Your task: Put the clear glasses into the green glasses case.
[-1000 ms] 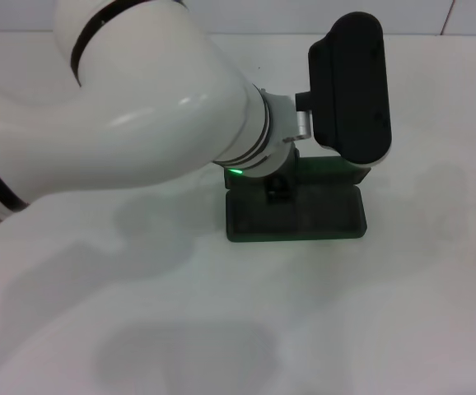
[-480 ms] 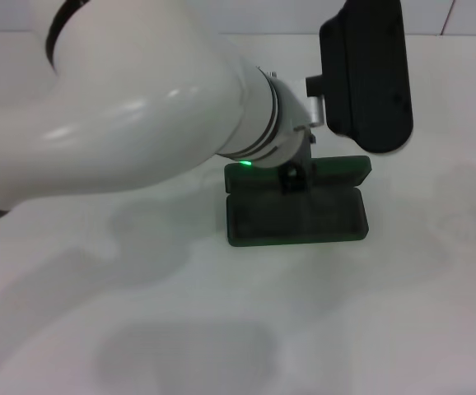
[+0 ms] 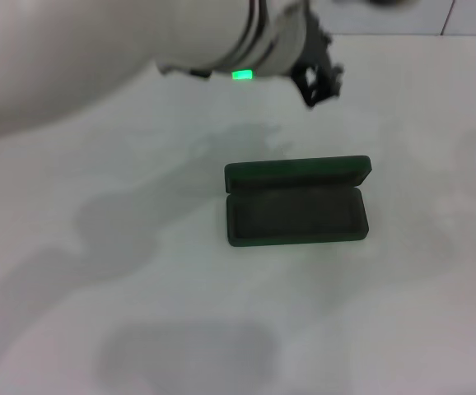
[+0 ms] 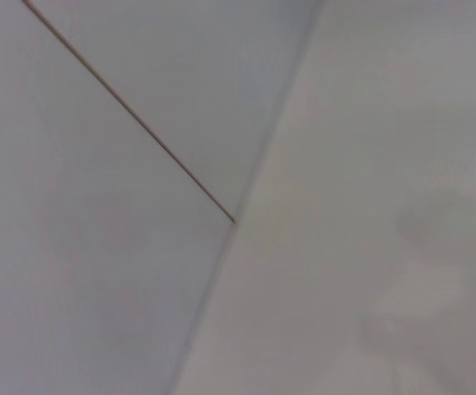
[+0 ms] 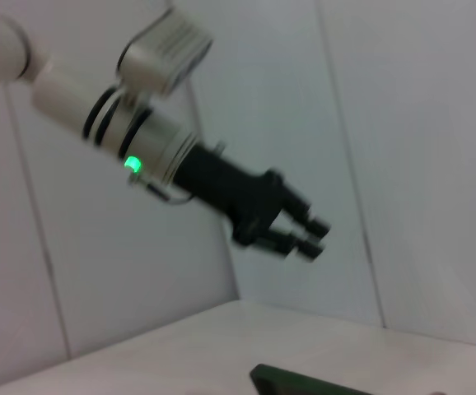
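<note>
The left arm's white, rounded casing fills the upper left of the head view, with a small green light on its wrist ring. Its black left end effector (image 3: 316, 82) hangs in the air above the bench, beyond the far edge of the case and clear of it. In the right wrist view the same left end effector (image 5: 304, 234) shows against a pale panelled wall, its two stubby black fingers close together with nothing visible between them.

Right of the arm, near the middle of the white bench (image 3: 180, 313), lies the dark green rectangular hard glasses case (image 3: 296, 202) with rounded corners. It is open, the lid folded back on the far side, the dark-lined tray facing up. No clear glasses can be seen inside it.

The right end effector does not appear in any view.
</note>
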Robot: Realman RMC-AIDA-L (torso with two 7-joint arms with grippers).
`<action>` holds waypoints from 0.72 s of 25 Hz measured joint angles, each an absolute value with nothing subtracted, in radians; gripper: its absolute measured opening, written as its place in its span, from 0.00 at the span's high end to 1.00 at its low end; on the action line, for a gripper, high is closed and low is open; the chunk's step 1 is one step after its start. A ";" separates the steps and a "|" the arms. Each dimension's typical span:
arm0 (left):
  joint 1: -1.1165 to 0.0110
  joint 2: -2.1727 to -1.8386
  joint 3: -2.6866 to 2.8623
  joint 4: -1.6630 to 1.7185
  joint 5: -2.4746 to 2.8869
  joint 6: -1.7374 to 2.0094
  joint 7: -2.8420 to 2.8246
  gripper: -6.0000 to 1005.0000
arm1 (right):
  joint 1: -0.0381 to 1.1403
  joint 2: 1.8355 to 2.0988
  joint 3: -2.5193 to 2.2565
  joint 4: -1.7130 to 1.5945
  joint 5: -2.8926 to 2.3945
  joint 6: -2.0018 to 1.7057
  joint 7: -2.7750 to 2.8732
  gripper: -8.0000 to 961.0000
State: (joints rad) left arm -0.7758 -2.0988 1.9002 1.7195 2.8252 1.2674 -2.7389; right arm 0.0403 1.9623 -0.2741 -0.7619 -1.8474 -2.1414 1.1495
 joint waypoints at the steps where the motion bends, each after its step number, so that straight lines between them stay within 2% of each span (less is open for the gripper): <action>1: -0.773 -2.099 1.884 1.748 2.823 1.275 -2.742 0.70 | 0.041 1.962 -0.282 -0.767 -1.850 -2.149 1.130 0.95; 8: -0.735 -2.097 1.721 1.893 2.663 1.340 -2.774 0.70 | 0.062 1.979 -0.399 -0.835 -1.786 -2.154 1.063 0.95; 18: -0.704 -2.089 1.328 1.789 2.194 1.458 -2.659 0.70 | 0.063 1.983 -0.599 -0.966 -1.528 -2.156 1.060 0.95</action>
State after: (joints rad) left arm -0.7037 -2.0885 1.3285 1.7888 2.1942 1.4578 -2.6586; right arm 0.0626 1.9829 -0.5990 -0.9656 -1.5280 -2.1564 1.0603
